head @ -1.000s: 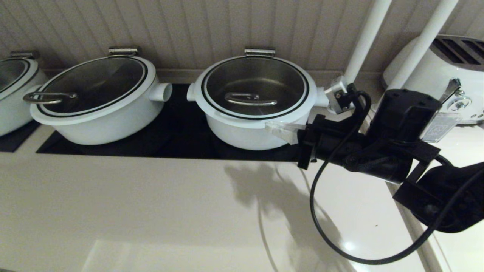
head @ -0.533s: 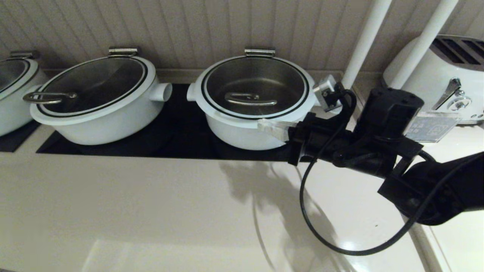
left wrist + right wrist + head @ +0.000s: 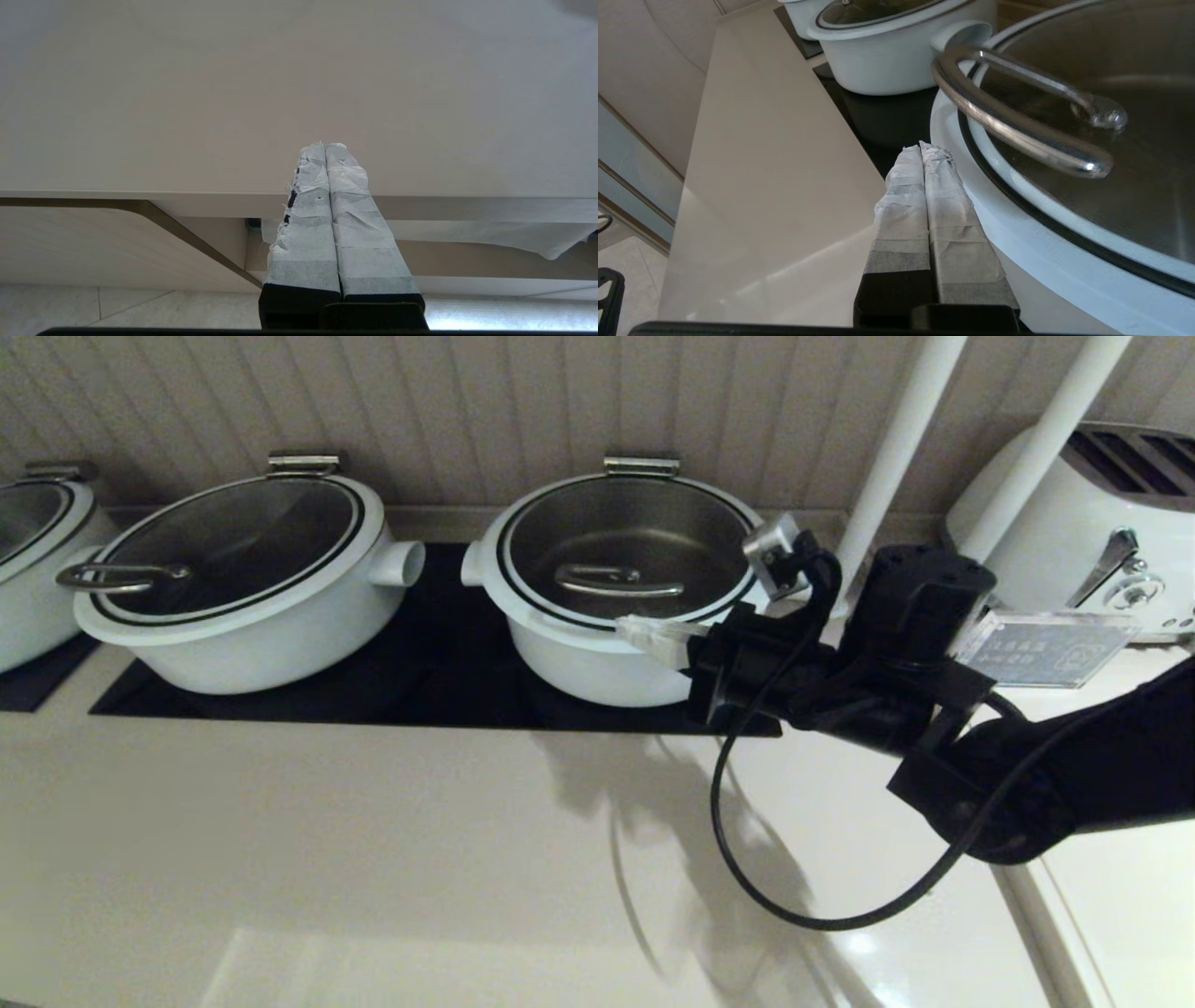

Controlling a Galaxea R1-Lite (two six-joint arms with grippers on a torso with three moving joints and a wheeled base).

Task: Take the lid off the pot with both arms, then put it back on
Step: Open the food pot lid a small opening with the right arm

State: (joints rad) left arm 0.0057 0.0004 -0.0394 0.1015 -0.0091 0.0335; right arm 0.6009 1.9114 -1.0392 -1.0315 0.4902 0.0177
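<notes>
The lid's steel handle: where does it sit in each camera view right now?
Head view: the handle lies mid-glass on the lid, centre of the picture, beyond the right gripper.
Right wrist view: handle arcs across the upper right, just past the shut jaws.
Left wrist view: not in it; only counter and the left gripper.
Shared landmark: the lid's thin black ring.

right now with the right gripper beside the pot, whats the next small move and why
Probably open the right gripper and bring it up over the lid toward the steel handle. Its fingers are pressed together, beside the lid's white rim and below the handle, gripping nothing. The lid sits closed on the pot. The left gripper is shut, away by the counter edge.
</notes>
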